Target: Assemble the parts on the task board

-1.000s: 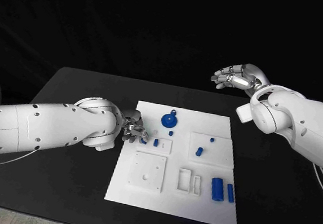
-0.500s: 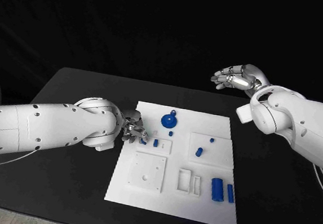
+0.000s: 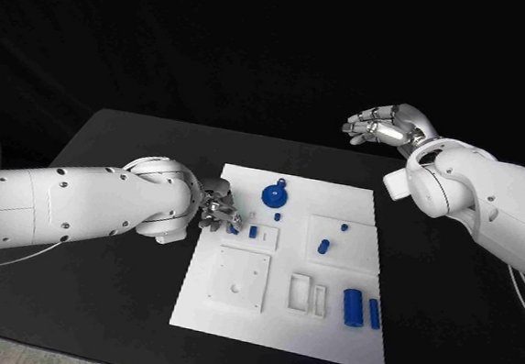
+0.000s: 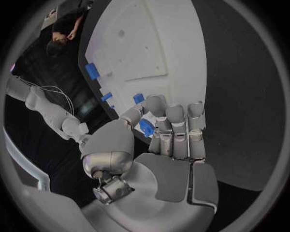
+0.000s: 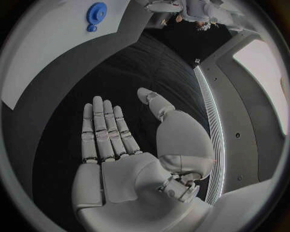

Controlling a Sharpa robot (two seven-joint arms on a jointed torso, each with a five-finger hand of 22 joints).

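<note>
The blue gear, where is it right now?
In the head view, the gear lies at the board's far edge, near the middle, just beyond a small blue peg.

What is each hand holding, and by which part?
The left hand pinches a small blue part between thumb and fingers; the exact spot is hidden. The right hand holds nothing.

Task board (image 3: 270,331): matt white, looks like smooth plastic. Parts, e.g. blue gear (image 3: 277,194): matt blue plastic. Table (image 3: 99,297): black, dull, faintly textured. Left hand (image 4: 172,145): satin silver finish; arm shells glossy white.
</note>
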